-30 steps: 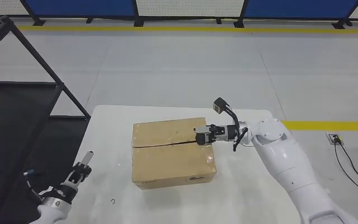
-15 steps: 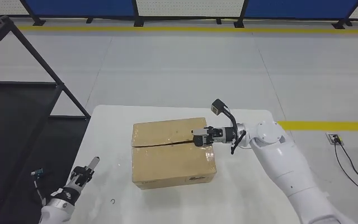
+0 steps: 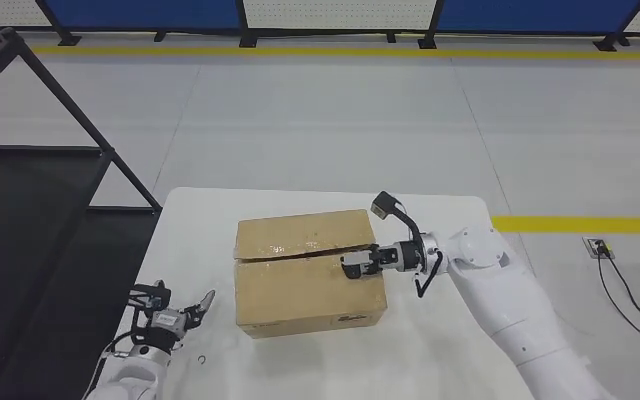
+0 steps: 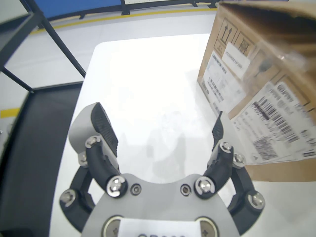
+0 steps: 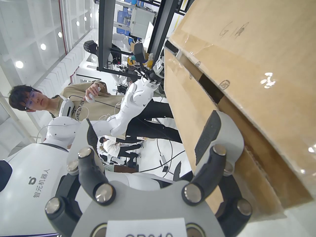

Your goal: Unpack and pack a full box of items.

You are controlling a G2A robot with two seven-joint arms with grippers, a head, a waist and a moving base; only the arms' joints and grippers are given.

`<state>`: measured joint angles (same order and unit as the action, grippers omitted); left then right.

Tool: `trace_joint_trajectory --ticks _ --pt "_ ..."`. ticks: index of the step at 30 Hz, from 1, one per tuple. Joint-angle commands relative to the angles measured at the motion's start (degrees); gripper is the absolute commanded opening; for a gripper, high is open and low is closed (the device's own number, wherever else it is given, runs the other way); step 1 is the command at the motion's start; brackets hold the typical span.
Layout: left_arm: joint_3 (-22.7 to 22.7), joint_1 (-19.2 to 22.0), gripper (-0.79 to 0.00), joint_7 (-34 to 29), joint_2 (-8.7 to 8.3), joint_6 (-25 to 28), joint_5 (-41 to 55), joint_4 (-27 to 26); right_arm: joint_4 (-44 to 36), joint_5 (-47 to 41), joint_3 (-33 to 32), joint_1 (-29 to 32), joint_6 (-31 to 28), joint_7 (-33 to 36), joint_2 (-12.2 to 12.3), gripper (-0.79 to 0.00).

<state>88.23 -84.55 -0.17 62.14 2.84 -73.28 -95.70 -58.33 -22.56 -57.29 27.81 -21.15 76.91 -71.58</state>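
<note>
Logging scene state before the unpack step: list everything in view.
cardboard box: one, brown, mid-table, top flaps down, gap at the seam.
labels: several, white, on one box side.
table: one, white, under the box.
rack: one, black, beside the table.
small ring-shaped thing: one, dark, on the table's front corner by the rack.
left gripper: open, beside the labelled box side.
right gripper: open, at the seam's end on the box top.

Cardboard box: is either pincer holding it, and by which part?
Nothing is held. The right pincer is open at the top seam of the cardboard box, gripping nothing; the left pincer is open and empty beside it.
</note>
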Motion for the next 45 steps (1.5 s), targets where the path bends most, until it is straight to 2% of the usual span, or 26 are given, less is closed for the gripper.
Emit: trace_joint_trajectory --ticks 1,13,15,22,25,29,32,45 --pt "-1.34 1.08 0.0 1.74 0.13 0.35 -2.93 2.14 -0.54 0.51 0.03 0.32 -0.09 -0.1 0.09 0.0" --pt "-1.93 1.38 0.0 1.17 0.23 0.54 -3.48 2.73 -1.38 2.64 -0.02 0.35 0.03 -0.96 0.32 0.0" --pt "-2.32 2.05 0.0 0.95 0.29 0.67 -4.51 3.28 -2.37 2.34 -0.2 1.12 0.18 -2.73 0.32 0.0" --pt "-4.2 2.69 0.0 3.8 0.81 -2.99 -8.63 5.07 -4.32 -0.99 -2.69 2.69 -0.76 -5.61 0.75 0.0" --pt "-4.18 2.69 0.0 4.95 0.99 -4.2 -9.09 5.18 -3.68 -0.91 -3.28 2.31 1.02 -6.78 0.89 0.0" --pt "-4.63 2.43 0.0 5.89 0.99 -5.04 -13.8 5.37 -1.23 -0.71 -2.75 0.89 4.52 -7.65 0.71 0.0" --pt "-5.77 2.57 0.0 5.71 0.96 -6.19 -20.01 6.06 0.63 -1.34 -2.28 0.02 4.51 -7.33 0.46 0.0" --pt "-10.54 8.65 0.0 3.94 1.78 -3.86 -27.68 11.62 4.5 -3.23 -1.63 -1.46 2.39 -6.25 -0.1 0.0"
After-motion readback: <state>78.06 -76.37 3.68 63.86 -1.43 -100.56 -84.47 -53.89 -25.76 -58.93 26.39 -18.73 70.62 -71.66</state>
